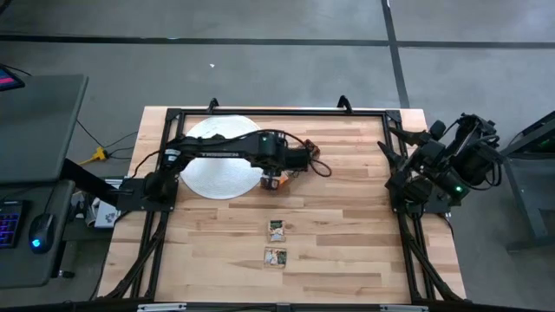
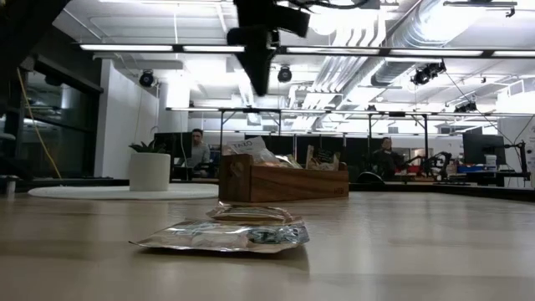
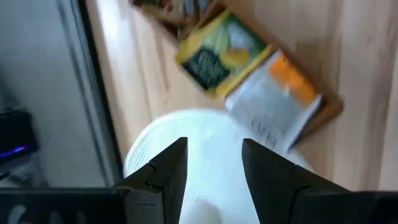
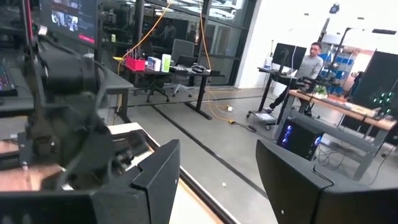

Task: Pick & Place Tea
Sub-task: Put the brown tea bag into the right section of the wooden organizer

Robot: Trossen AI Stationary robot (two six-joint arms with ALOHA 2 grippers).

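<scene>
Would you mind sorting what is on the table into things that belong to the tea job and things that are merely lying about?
Belongs to the job:
- two tea sachets lying loose on the table
- sachets in the wooden box
- left gripper, open above that box

Lying about:
- white disc
- right gripper, open, parked at the table's right edge

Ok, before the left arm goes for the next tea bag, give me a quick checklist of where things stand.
1. Left end effector open and empty: ok.
2. Left end effector over the wooden box, beside the white disc: ok.
3. Tea bags in the box: ok, at least two lie inside.
4. Loose tea bags on the table, one and another: ok, both unobstructed.
5. Right end effector parked at the table's right edge, open: ok.
</scene>
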